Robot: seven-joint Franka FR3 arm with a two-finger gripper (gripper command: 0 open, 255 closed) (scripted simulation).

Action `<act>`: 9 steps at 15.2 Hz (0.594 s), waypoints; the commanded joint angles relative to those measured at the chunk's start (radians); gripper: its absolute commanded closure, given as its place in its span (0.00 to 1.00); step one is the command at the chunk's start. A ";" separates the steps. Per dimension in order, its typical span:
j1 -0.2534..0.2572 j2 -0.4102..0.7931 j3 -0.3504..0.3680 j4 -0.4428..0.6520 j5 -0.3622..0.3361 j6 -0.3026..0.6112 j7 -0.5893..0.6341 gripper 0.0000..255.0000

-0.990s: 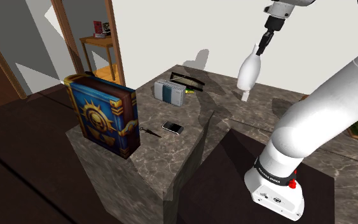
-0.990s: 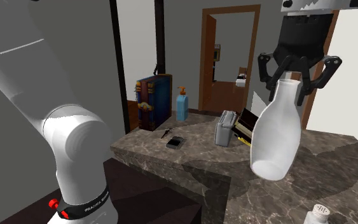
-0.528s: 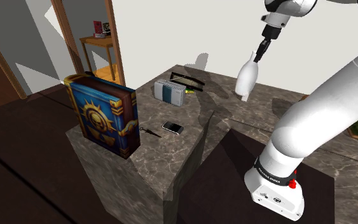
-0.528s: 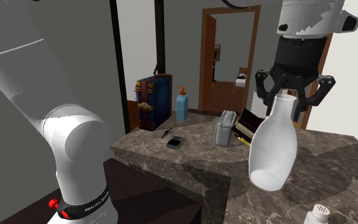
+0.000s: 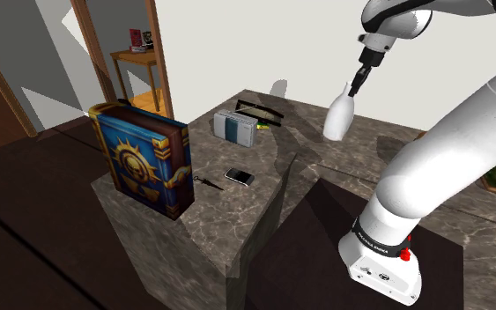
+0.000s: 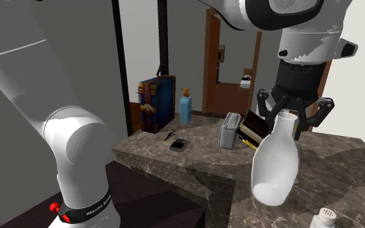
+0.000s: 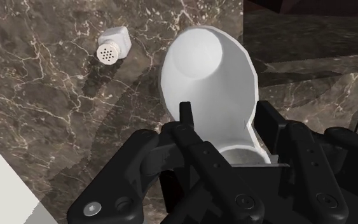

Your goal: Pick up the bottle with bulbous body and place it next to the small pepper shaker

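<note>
Marble counter (image 6: 343, 162) offers open surface around one shaker (image 7: 114, 48). I see my gripper (image 6: 295, 118) clamping one white bottle (image 6: 275, 165) by its neck.

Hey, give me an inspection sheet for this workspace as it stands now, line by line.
Surface: dark veined marble counter.
Job's things: white bulbous bottle hanging in the air, clasped at the neck; small white pepper shaker on the counter, apart from it.
Clutter: blue book with gold emblem standing upright; grey boxy appliance; small black phone; blue pump bottle.
Gripper: black two-finger gripper shut on the bottle's neck.
Cables: nothing seen.
Surroundings: white wall; brown wooden doorway.
</note>
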 commanded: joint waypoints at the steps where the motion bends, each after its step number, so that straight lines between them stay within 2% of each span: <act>1: 0.003 0.012 -0.010 -0.022 0.006 0.032 -0.007 1.00; 9: 0.016 0.055 -0.047 -0.099 0.032 0.143 -0.040 1.00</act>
